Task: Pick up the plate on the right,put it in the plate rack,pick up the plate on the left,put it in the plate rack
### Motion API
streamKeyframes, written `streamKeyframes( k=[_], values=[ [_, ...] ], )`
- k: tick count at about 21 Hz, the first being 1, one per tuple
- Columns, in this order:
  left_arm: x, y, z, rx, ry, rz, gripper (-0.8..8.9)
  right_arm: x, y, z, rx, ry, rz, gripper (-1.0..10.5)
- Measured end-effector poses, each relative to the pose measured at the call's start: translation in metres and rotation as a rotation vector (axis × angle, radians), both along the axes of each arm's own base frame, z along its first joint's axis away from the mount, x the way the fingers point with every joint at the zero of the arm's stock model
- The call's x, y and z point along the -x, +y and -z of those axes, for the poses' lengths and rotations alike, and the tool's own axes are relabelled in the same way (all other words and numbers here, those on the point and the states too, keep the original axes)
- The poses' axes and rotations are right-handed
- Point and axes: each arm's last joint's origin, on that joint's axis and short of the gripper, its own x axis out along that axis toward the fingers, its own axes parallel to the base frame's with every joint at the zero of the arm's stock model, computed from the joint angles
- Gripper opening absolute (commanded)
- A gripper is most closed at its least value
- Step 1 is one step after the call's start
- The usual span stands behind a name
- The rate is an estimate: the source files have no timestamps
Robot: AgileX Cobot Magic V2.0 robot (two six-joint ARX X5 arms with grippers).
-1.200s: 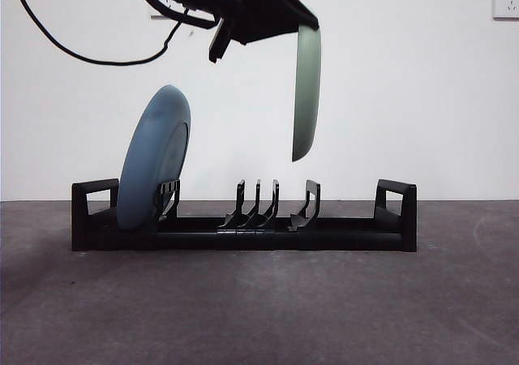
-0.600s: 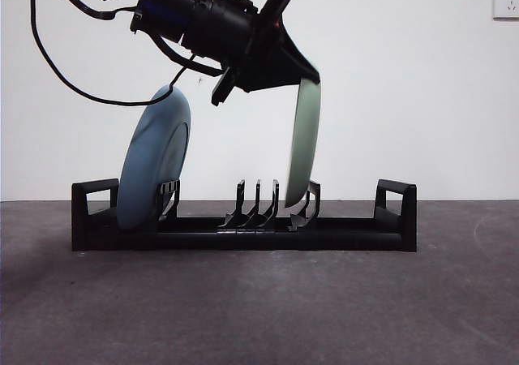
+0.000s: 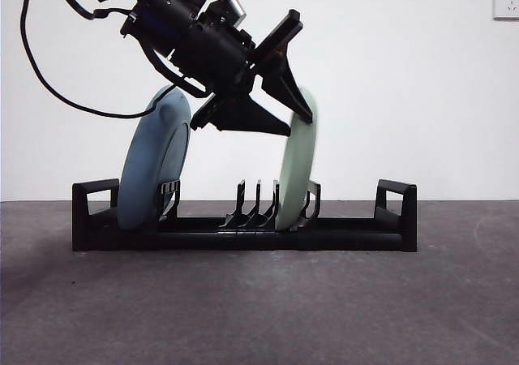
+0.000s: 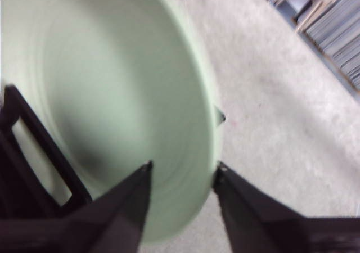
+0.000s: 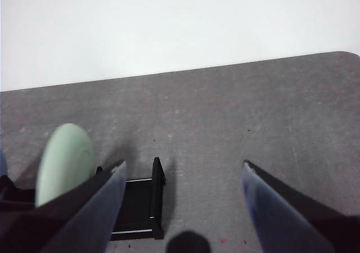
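Left gripper (image 3: 280,97) w/ jaws spread either side of green plate (image 3: 293,170) rim, not pinching. Plate stands edge-on in plate rack (image 3: 243,234), mid slots; blue plate (image 3: 154,158) leans near rack's far end. Right gripper (image 5: 183,177) wide apart, idle.

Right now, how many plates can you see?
2. The blue plate leans in the plate rack near one end; the green plate stands among the middle prongs, with the left gripper at its rim.
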Motion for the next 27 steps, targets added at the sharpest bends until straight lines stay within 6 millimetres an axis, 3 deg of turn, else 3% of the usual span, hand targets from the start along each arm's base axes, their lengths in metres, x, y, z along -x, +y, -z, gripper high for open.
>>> streamKeyframes(
  k=[3, 8, 11, 12, 14, 15, 16, 22, 25, 27],
  values=[
    [0.001, -0.002, 0.000, 0.010, 0.005, 0.030, 3.66, -0.002, 0.001, 0.001, 0.002, 0.006, 0.000, 3.4],
    [0.008, -0.003, -0.007, 0.046, 0.008, 0.122, 3.77, -0.005, 0.001, 0.004, 0.010, 0.034, 0.000, 3.4],
    [0.020, -0.001, -0.027, 0.061, -0.030, 0.163, 3.74, -0.008, 0.002, 0.007, 0.019, 0.063, -0.001, 3.3],
    [0.026, 0.001, -0.037, 0.068, -0.058, 0.177, 3.52, -0.010, 0.003, 0.009, 0.023, 0.077, -0.003, 2.9],
    [0.038, 0.008, -0.057, 0.072, -0.119, 0.200, 1.77, -0.012, 0.005, 0.012, 0.030, 0.108, -0.035, 1.3],
    [0.045, 0.012, -0.069, 0.070, -0.154, 0.212, 0.44, -0.014, 0.006, 0.014, 0.034, 0.127, -0.065, 0.3],
    [0.053, 0.018, -0.079, 0.062, -0.188, 0.223, -0.18, -0.015, 0.007, 0.016, 0.038, 0.144, -0.099, -0.2],
    [0.101, 0.060, -0.121, -0.167, -0.367, 0.122, -0.08, -0.021, 0.012, 0.019, 0.039, 0.165, -0.199, -0.1],
    [0.127, 0.088, -0.138, -0.382, -0.459, -0.042, -0.08, -0.022, 0.012, 0.013, 0.034, 0.100, -0.202, -0.1],
    [0.142, 0.107, -0.151, -0.385, -0.538, -0.096, -0.08, -0.019, 0.011, 0.007, 0.024, 0.016, -0.204, -0.1]
  ],
)
